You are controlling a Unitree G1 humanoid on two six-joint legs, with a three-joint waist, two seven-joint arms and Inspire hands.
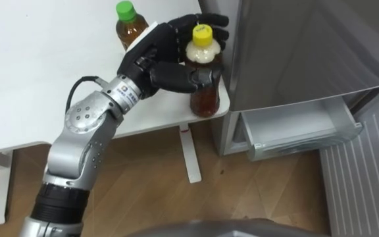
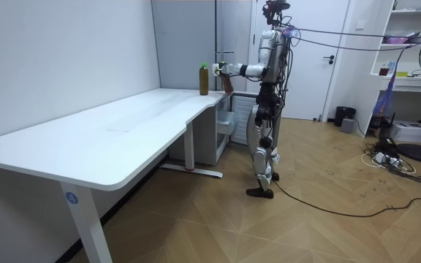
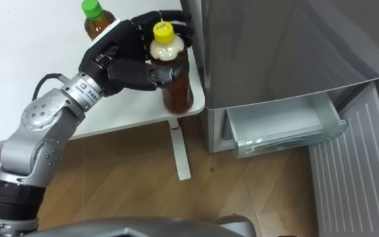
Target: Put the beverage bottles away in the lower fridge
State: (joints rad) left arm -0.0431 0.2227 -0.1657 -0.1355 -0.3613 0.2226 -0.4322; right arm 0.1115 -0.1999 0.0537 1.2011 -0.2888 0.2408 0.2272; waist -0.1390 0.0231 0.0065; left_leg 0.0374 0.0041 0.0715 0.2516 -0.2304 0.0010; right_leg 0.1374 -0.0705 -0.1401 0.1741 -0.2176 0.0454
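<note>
Yellow-capped bottle point(image 1: 204, 99): upper centre, upright at the bench point(image 1: 38, 79) corner, left robot hand point(image 1: 153, 56) curled around its shoulder.
Risk: a loose grip could let it slip or tip off the edge; a swing could knock the green-capped bottle point(image 1: 130, 26) just behind.
Bench: white, smooth.
Fridge point(image 1: 308, 46): right, lower drawer point(image 1: 301, 131) open.
Floor point(image 1: 242, 191): wood.

- Left hand point(image 1: 151, 58): black fingers, with a white plate across its back.
- Silver metal arm; its round joint cap is dotted with small screws.
- Black cable loops beside the wrist, and there is a black cuff lower down.
</note>
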